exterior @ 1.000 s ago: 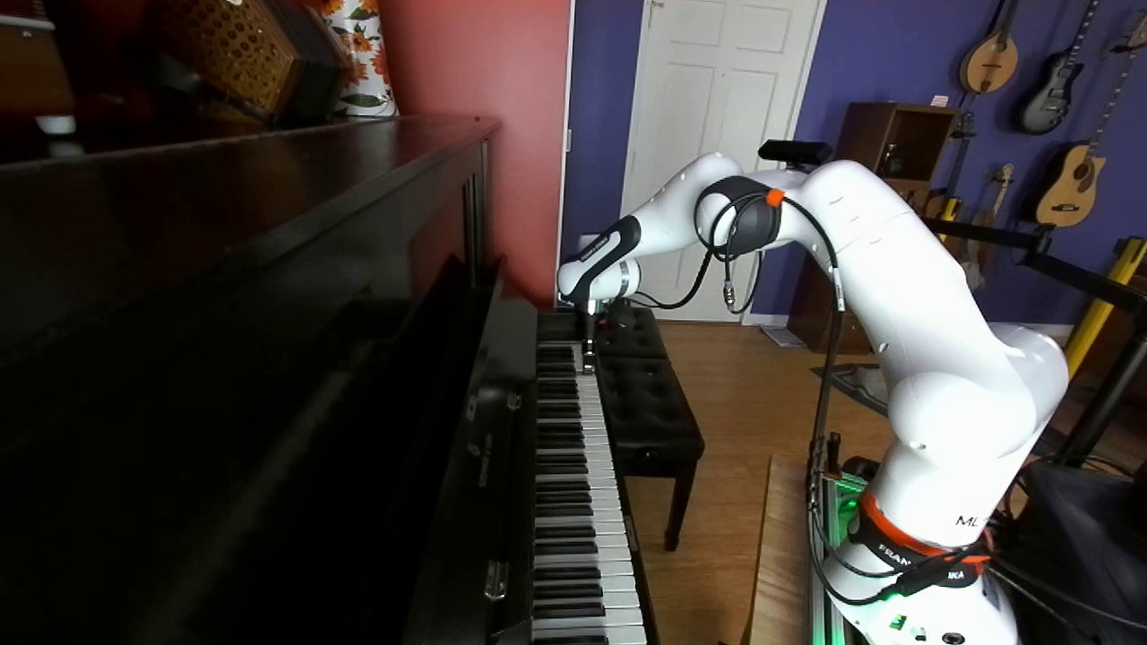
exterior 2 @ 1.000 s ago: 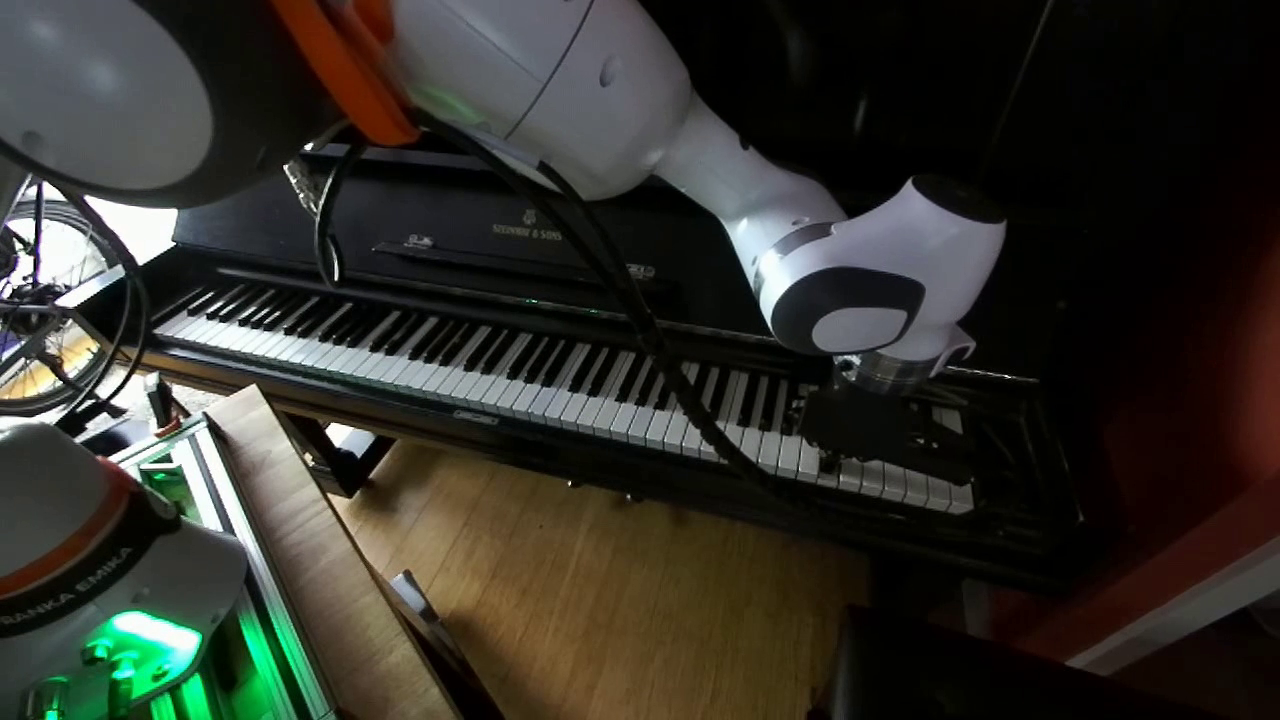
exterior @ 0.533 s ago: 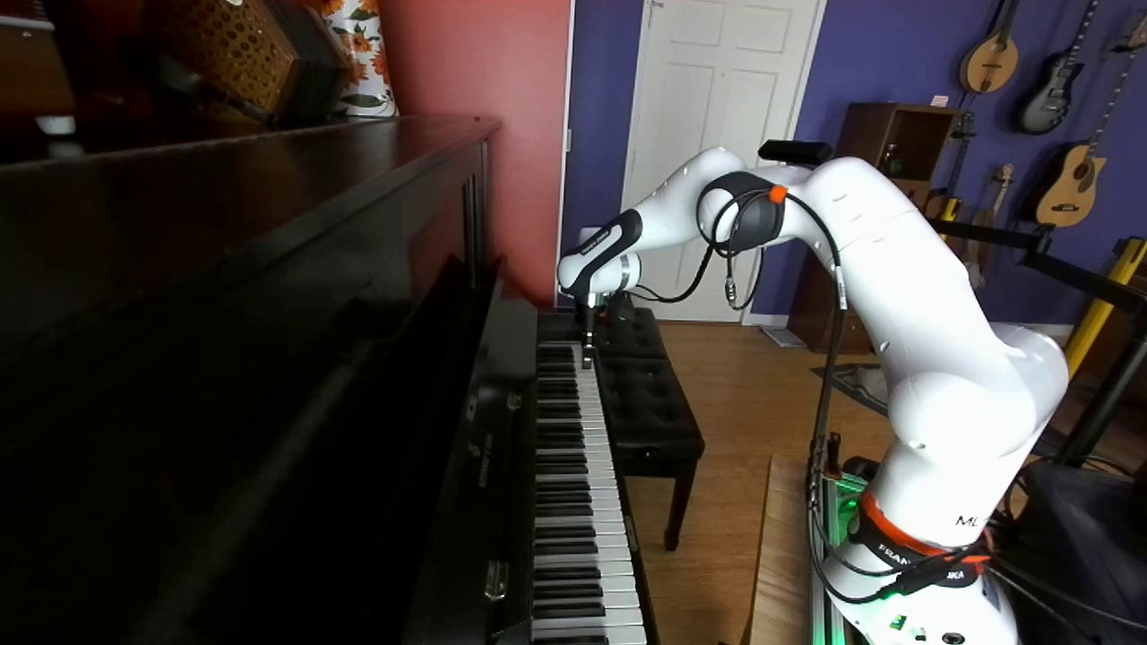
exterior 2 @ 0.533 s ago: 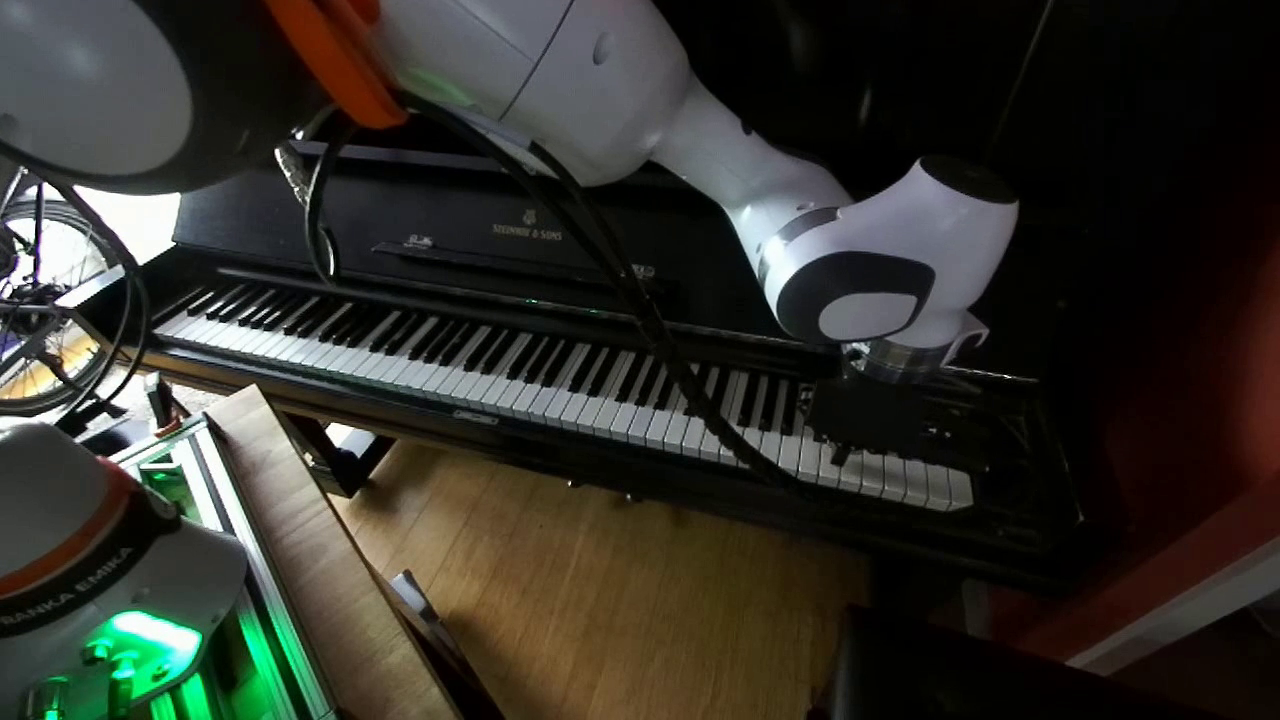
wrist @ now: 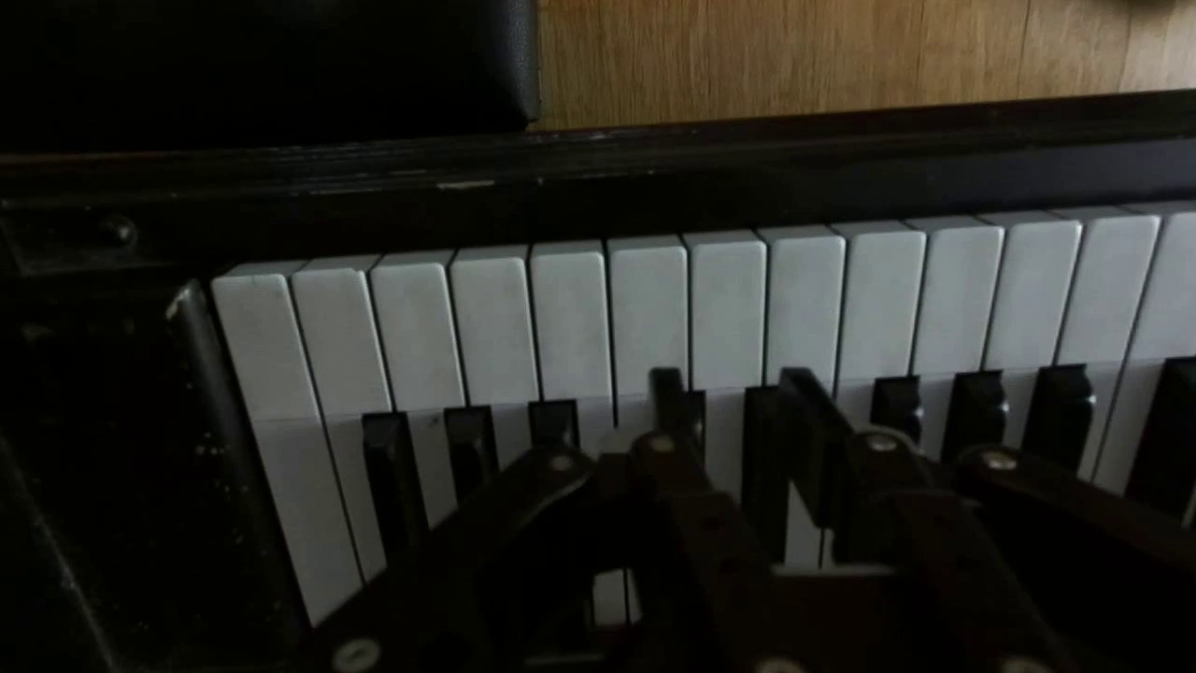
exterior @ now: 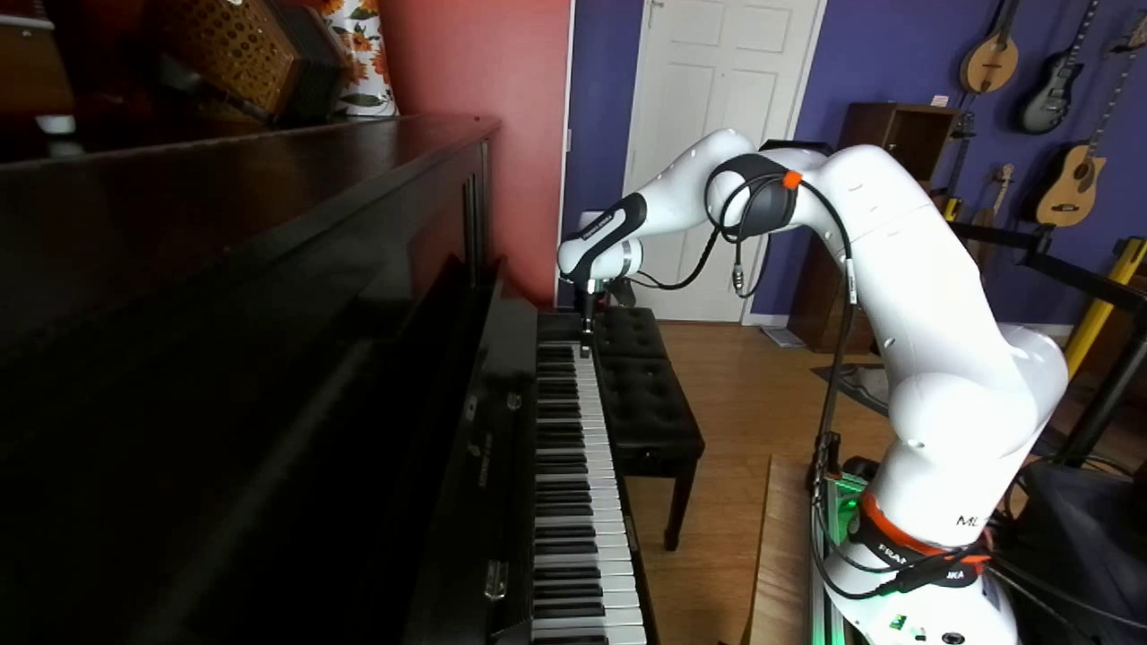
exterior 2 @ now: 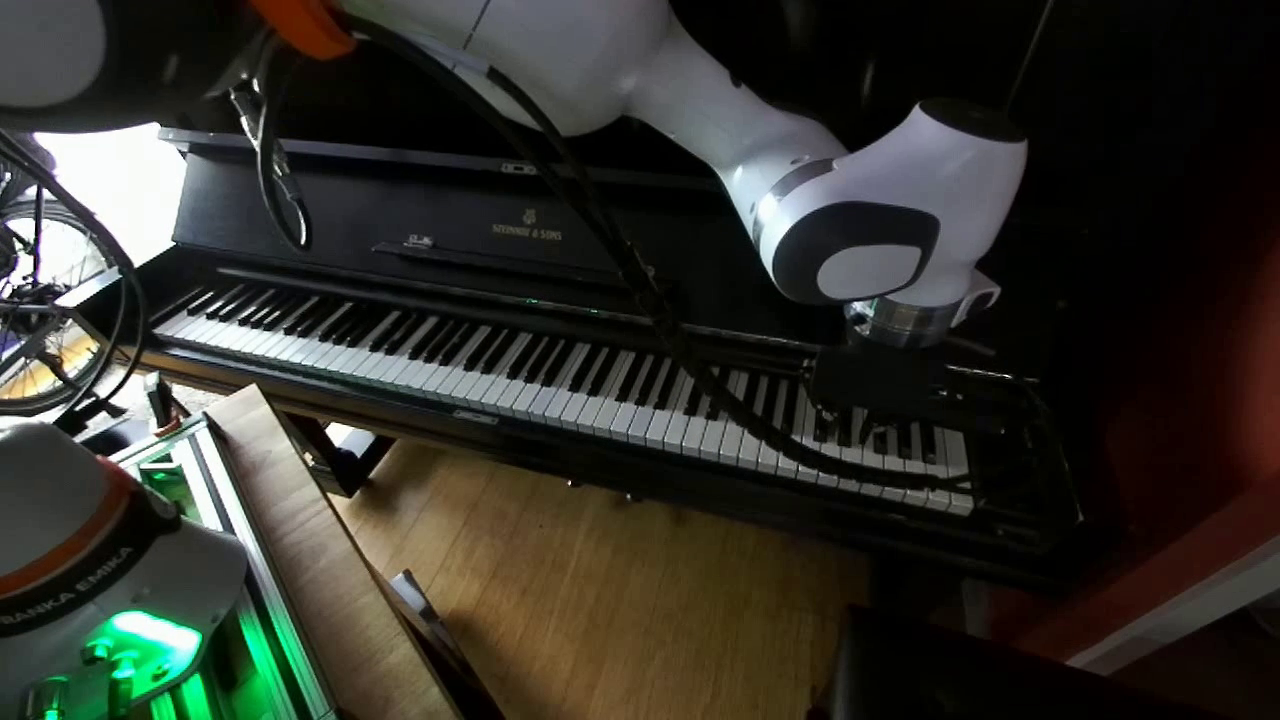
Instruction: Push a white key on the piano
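The piano [exterior: 515,349], dark and glossy with a long row of white keys [exterior: 618,573] and black keys, shows in both exterior views [exterior 2: 400,215]. My gripper hangs fingers down over the far end of the keyboard [exterior: 585,351]. In the wrist view my gripper [wrist: 733,379] comes in from the bottom. Its fingers [wrist: 667,397] stand apart, a little more than one white key's width, with nothing between them. Their tips appear over the line where the black keys start, just behind the wide fronts of the white keys [wrist: 648,299]. I cannot tell whether they touch any key.
A black padded bench [exterior: 650,408] stands along the keyboard's far end; its corner shows in the wrist view [wrist: 448,65]. The piano's dark end block [wrist: 103,449] borders the last key. The arm's cable [exterior 2: 760,430] hangs across the keys in an exterior view.
The arm and gripper have risen and drawn back from the front of the white keys. More keys show under the gripper. The hanging cable has shifted too.
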`<state>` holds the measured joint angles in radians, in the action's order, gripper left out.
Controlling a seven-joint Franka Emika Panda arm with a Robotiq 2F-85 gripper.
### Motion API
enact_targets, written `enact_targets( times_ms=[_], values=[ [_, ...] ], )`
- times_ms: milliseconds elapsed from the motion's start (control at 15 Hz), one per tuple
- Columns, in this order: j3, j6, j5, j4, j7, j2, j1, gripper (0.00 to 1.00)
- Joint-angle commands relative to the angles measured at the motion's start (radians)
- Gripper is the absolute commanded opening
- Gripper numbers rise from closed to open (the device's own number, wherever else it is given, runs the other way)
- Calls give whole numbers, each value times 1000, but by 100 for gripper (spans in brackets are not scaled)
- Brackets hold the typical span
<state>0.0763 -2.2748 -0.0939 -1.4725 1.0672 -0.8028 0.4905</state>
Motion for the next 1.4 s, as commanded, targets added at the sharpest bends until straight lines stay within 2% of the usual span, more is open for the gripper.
enact_targets(
  times_ms=[0, 333, 1200, 1267, 1333],
  values=[
    [12, -54, 23, -117, -22, 90, -19, 64],
    [25, -111, 41, -224, -37, 192, -39, 99],
    [55, -154, 61, -428, -42, 433, -60, 100],
    [58, -158, 65, -436, -38, 442, -62, 100],
    [48, -125, 39, -369, -26, 395, -53, 100]
  ],
)
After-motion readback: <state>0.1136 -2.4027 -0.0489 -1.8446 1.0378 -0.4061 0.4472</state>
